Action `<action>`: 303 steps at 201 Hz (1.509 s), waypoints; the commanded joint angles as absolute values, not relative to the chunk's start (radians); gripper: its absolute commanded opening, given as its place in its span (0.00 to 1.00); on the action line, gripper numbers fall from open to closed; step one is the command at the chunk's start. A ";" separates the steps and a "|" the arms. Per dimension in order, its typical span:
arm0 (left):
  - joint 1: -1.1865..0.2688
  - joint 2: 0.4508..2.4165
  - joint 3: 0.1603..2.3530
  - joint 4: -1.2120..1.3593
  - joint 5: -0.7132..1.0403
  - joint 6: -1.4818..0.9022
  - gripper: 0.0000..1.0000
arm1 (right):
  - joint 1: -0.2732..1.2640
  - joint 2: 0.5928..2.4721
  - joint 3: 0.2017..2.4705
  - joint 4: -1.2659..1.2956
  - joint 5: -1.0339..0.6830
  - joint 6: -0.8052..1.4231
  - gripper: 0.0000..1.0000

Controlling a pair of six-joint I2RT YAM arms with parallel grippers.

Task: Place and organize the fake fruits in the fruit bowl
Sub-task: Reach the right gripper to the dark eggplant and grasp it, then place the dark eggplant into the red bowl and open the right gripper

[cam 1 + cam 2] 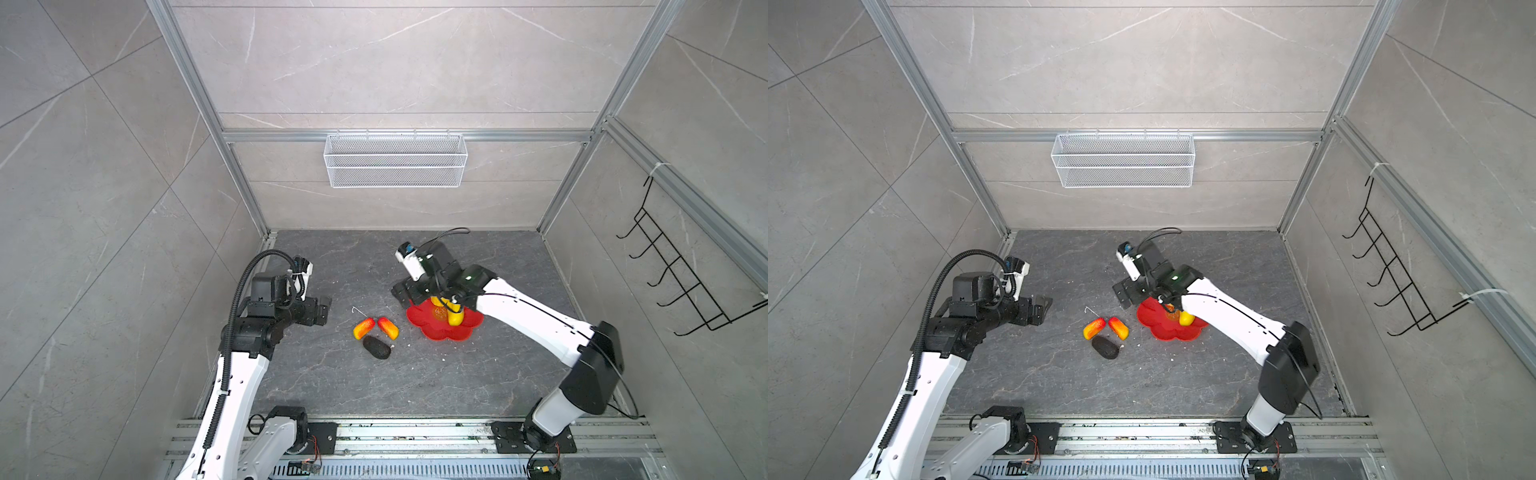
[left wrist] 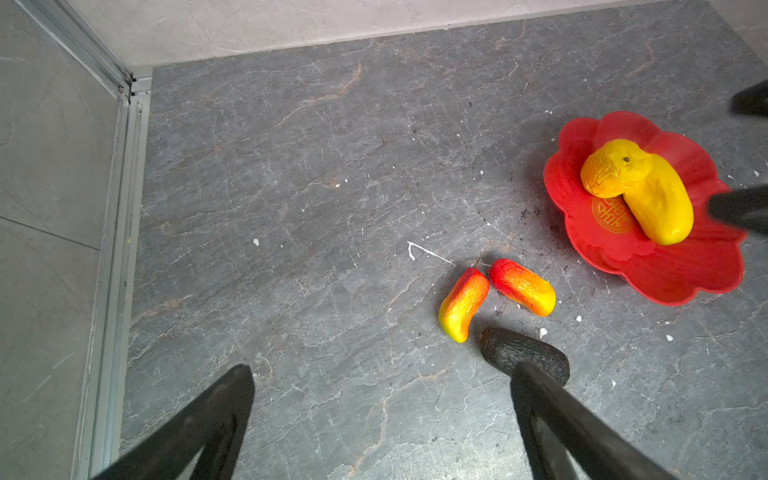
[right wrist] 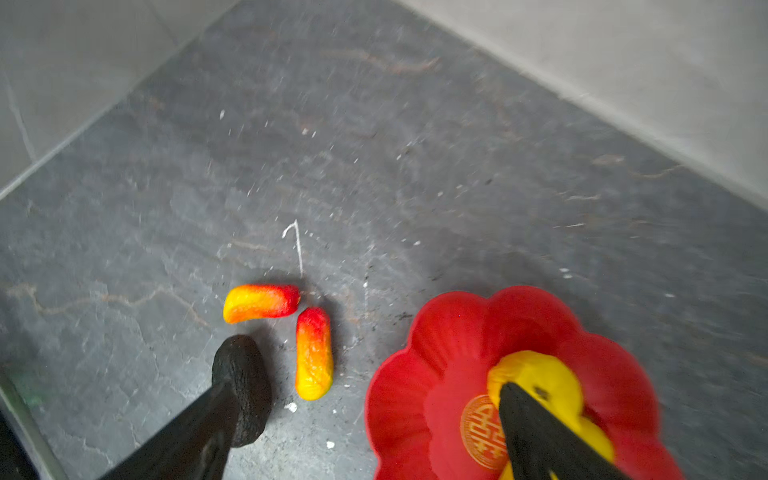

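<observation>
Two yellow fruits (image 2: 615, 168) touching in red fruit bowl (image 2: 685, 282) | three fruits (image 2: 519, 353) on table (image 2: 332, 166) beside it | right fingers (image 3: 540, 432) wide, empty, over bowl; left fingers (image 2: 199, 428) wide, empty | best: rise straight, then pinch nearest red-orange fruit (image 2: 522, 286) crosswise

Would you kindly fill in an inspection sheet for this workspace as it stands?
Surface: dark grey marbled slab, dusty.
Job's things: red fruit bowl holds round yellow fruit and long yellow fruit, touching; two red-orange fruits and black fruit lie on the slab beside it.
Clutter: white crumbs scattered.
Grippers: left gripper open, empty; right gripper open above the bowl, holding nothing.
Cables: black corrugated conduit along left arm; thin black cable looped at right wrist.
Surroundings: white mesh basket on back wall; black hook rack on right wall.
</observation>
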State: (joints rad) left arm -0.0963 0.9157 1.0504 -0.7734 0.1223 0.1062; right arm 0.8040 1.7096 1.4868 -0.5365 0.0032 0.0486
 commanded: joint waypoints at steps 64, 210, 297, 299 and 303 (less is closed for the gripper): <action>-0.091 0.904 1.058 -0.748 0.095 0.101 1.00 | 1.036 1.894 1.435 -0.462 -0.054 0.081 1.00; -0.091 0.916 1.056 -0.752 0.080 0.096 1.00 | 1.043 2.033 1.398 -0.424 -0.011 0.092 0.57; -0.086 0.938 1.064 -0.751 0.074 0.100 1.00 | 1.034 1.840 1.389 -0.479 0.083 0.018 0.33; -0.086 0.939 1.065 -0.752 0.074 0.100 1.00 | 1.031 1.831 1.385 -0.476 0.082 0.018 0.33; -0.086 0.940 1.065 -0.751 0.075 0.101 1.00 | 1.025 1.816 1.376 -0.468 0.081 0.017 0.33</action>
State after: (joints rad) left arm -0.0944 0.9268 1.0504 -0.7692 0.0799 0.1051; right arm 1.0409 1.9469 1.3933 -0.4667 0.0353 0.0463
